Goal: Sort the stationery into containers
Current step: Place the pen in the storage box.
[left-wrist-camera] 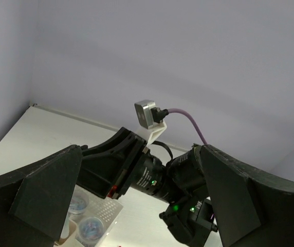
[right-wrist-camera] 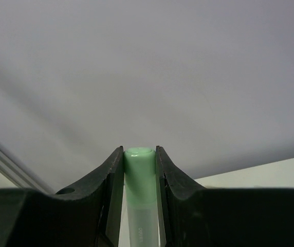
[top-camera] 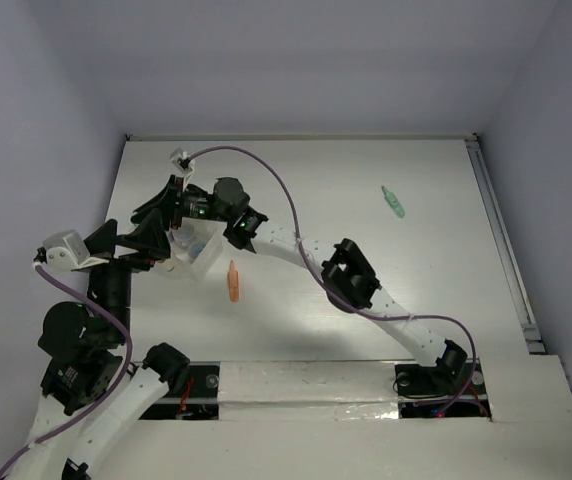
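My right gripper [right-wrist-camera: 139, 159] is shut on a pale green highlighter [right-wrist-camera: 139, 177], which stands upright between the fingers; only its cap and upper barrel show. In the top view the right gripper [top-camera: 166, 205] hovers over the translucent white bins [top-camera: 204, 262] at the table's left. My left gripper [left-wrist-camera: 142, 206] is open and empty, its wide fingers either side of the right wrist, high above the bins [left-wrist-camera: 105, 208]; it also shows in the top view [top-camera: 149, 243]. Two round clear jars [left-wrist-camera: 78, 203] sit in the bins. An orange marker [top-camera: 233, 282] lies just right of the bins. A green piece [top-camera: 394, 202] lies far right.
Both arms crowd the left side of the table over the bins. The right arm's elbow [top-camera: 351, 275] reaches across the middle. Pale walls close in the table at the left, back and right; a rail [top-camera: 501, 240] runs along the right edge.
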Available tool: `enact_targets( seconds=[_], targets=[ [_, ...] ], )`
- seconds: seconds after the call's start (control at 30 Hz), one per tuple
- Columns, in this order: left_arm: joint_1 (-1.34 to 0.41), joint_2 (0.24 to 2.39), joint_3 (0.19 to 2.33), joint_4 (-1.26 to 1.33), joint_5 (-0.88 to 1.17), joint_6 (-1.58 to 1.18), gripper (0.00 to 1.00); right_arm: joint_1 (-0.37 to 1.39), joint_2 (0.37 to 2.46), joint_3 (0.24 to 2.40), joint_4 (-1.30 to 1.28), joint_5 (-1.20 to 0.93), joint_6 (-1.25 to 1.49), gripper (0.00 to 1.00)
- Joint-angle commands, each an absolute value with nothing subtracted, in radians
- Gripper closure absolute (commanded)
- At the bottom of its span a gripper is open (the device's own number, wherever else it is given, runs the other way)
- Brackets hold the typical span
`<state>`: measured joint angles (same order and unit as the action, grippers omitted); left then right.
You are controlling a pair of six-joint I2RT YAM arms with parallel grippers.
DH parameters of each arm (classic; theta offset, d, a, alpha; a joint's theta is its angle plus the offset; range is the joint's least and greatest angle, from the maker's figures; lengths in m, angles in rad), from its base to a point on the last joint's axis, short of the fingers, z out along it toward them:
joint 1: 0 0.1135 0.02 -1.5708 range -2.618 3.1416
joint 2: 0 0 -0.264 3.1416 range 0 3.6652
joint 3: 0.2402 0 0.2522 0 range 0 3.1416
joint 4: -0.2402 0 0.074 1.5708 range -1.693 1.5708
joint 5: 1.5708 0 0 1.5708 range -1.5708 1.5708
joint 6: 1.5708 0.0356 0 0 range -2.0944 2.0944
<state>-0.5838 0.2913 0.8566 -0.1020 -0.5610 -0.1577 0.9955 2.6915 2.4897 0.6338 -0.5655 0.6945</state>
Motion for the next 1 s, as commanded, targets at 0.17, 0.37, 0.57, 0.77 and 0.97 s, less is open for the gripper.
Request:
enact_targets(
  seconds=[0.17,0.37,0.57,0.77,0.97],
  targets=[
    [-0.563,0.281,0.862,-0.067,-0.545,-0.152,0.01,1.02,2.724,2.546,0.653,-0.537,0.643,1.0],
    [-0.563,0.281,0.859,-0.067,-0.543,-0.152,0.01,1.02,2.734,2.525,0.686,-0.543,0.649,1.0],
    [-0.554,0.281,0.856,-0.067,-0.54,-0.153,0.01,1.02,2.711,2.477,0.699,-0.54,0.627,1.0],
    [-0.554,0.282,0.854,-0.066,-0.534,-0.155,0.01,1.02,2.707,2.461,0.692,-0.537,0.601,1.0],
    [-0.554,0.288,0.854,-0.063,-0.522,-0.149,0.01,1.02,2.711,2.461,0.687,-0.541,0.584,1.0]
  ],
)
